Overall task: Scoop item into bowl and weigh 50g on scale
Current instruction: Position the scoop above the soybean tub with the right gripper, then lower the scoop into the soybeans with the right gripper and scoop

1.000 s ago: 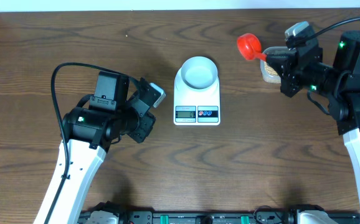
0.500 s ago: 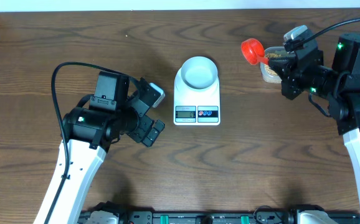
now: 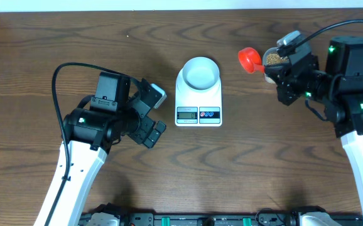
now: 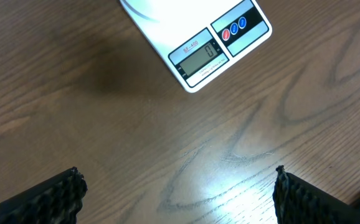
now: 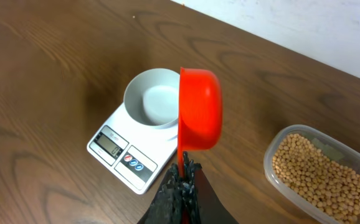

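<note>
The white scale (image 3: 198, 94) sits mid-table with the pale bowl (image 3: 199, 72) on it; the bowl looks empty. Seen from the right wrist, the bowl (image 5: 155, 99) and scale (image 5: 130, 155) lie left of the red scoop (image 5: 200, 109). My right gripper (image 5: 183, 171) is shut on the scoop's handle and holds the cup on its edge. From overhead the scoop (image 3: 250, 59) hangs between the bowl and the clear tub of beans (image 3: 272, 58). The beans (image 5: 317, 171) fill the tub. My left gripper (image 3: 154, 119) stands open left of the scale, its fingers (image 4: 49, 199) wide apart over bare wood.
The scale's display and three buttons (image 4: 220, 43) face the front edge. The right arm (image 3: 345, 81) covers part of the tub. A black cable (image 3: 59, 81) loops behind the left arm. The tabletop is dark wood (image 3: 106, 37).
My left gripper has opened from nearly shut. The right arm has shifted a little toward the front left with the scoop, uncovering more of the beans in the tub.
</note>
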Tool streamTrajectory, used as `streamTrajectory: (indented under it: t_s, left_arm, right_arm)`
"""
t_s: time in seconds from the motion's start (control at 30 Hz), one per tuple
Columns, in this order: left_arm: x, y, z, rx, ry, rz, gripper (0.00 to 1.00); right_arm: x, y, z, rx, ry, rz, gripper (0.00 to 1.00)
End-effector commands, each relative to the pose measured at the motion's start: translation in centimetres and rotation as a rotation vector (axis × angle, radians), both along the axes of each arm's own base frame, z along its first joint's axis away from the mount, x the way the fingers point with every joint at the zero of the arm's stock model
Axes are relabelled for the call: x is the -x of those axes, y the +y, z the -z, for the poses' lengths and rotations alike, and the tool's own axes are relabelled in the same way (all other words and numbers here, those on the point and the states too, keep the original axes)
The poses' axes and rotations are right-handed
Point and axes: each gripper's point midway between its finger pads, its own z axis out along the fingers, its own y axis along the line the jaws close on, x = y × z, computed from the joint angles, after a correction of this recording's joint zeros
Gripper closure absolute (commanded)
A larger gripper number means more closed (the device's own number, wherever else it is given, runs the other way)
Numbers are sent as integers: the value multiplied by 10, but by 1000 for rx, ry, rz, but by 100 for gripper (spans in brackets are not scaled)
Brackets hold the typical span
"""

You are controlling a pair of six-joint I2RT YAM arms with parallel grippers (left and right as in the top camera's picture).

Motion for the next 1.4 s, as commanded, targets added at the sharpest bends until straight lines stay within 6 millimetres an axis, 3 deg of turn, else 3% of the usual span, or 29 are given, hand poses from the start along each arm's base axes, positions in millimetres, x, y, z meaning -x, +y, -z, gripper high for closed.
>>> streamTrajectory:
  t_s: [0.0, 0.33, 0.57, 0.73, 1.0, 1.2, 1.37]
  left_arm:
    - [0, 0, 1, -11, -2, 14, 2]
    - [0, 0, 1, -11, -2, 14, 2]
    - [0, 0, 1, -11, -2, 14, 2]
    - [0, 0, 1, -11, -2, 14, 2]
    - [0, 0, 1, -11, -2, 14, 2]
    - [0, 0, 1, -11, -2, 14, 2]
    - [0, 0, 1, -11, -2, 14, 2]
  right_arm:
    - [-3, 0, -9, 34, -30, 34, 99]
    - [-20, -25, -15, -63, 46, 404, 99]
    - [-32, -46, -16, 10, 24, 526, 99]
    - [-47, -48, 6, 116, 115, 510, 99]
    - [-69, -90, 41, 392, 214, 614, 99]
    - [-81, -116, 80, 435, 314, 663, 99]
    - [-92, -126, 100, 452, 344, 674, 99]
